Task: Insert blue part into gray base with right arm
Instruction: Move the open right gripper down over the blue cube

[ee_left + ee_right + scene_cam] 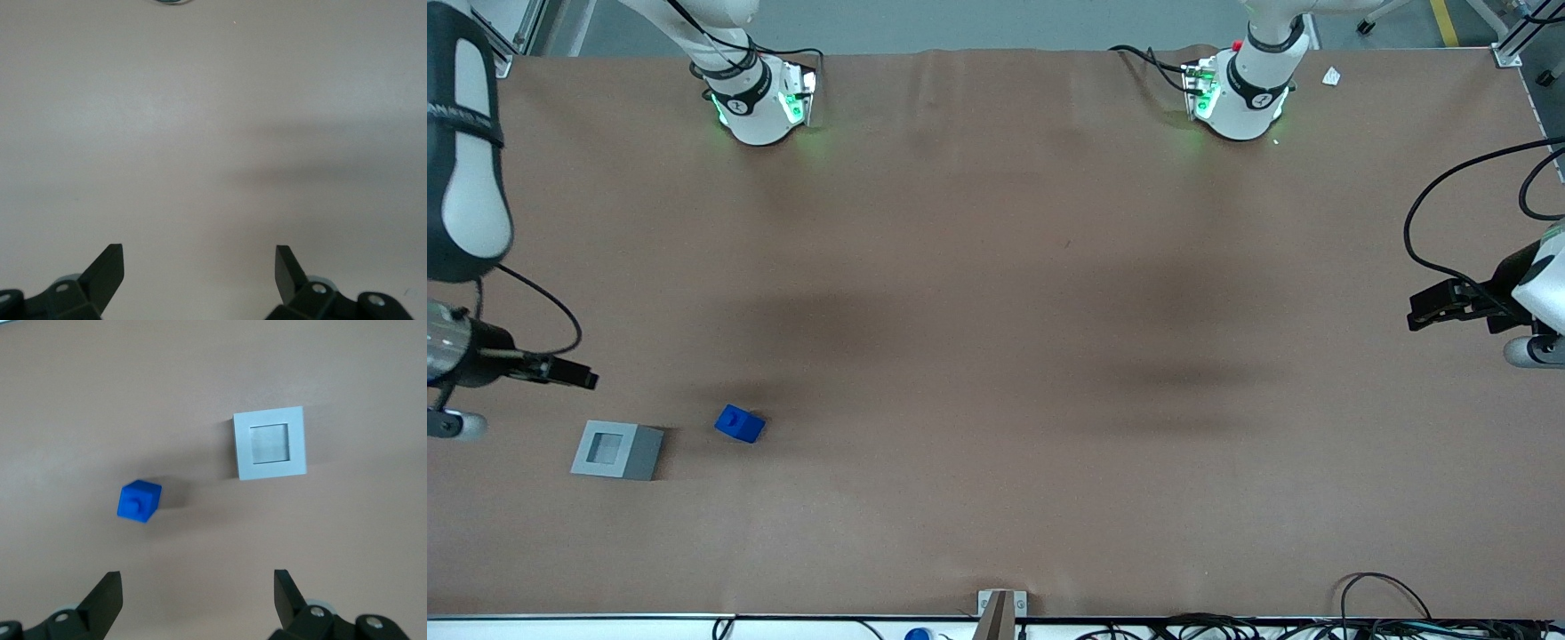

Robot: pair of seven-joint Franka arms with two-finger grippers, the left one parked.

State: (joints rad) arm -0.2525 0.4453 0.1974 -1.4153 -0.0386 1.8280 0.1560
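Wrist view: spread gripper (193, 600) above blue part (139, 501)

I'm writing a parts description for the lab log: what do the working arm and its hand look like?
The right arm is white with black joint bands and a silver wrist section; a thin black cable loops beside it. Its hand is small and black, hanging open higher than the gray base.
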